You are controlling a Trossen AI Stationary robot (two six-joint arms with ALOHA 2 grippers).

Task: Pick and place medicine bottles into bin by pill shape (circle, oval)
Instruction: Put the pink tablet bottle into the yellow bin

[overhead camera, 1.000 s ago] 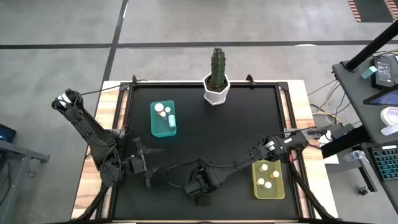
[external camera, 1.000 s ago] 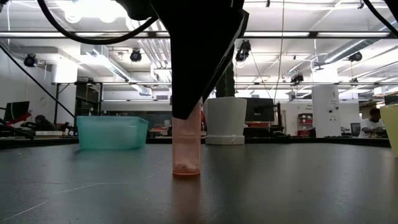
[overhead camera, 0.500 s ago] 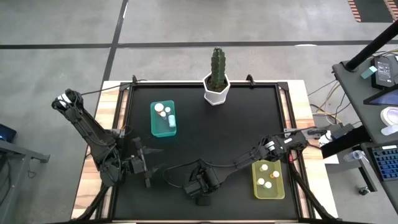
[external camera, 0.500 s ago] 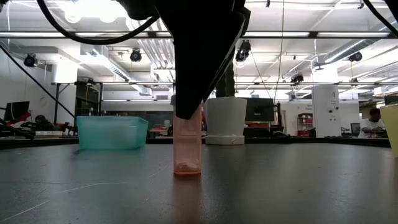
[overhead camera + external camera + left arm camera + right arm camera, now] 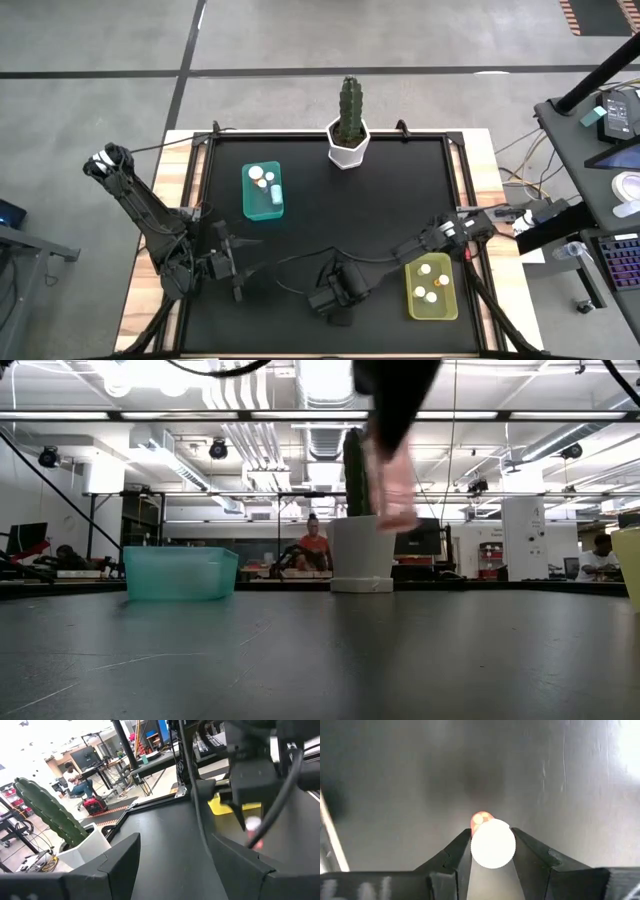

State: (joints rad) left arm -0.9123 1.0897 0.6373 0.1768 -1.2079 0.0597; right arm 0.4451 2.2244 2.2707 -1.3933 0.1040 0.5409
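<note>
A small translucent orange plastic bottle [image 5: 392,475] with a ridged round white cap [image 5: 493,843] is clamped between the right gripper's [image 5: 492,851] dark fingers, lifted clear of the matte black tabletop [image 5: 400,200] at lower centre. The left gripper [image 5: 236,272], lower left, is spread apart.

Black worktop [image 5: 380,200] with pale wooden side edges is carrying three things: a teal bin [image 5: 263,191] sitting left of centre, a white hexagonal cactus pot [image 5: 348,143] standing at the far edge, a yellow bin [image 5: 431,288] lying near the right corner.
</note>
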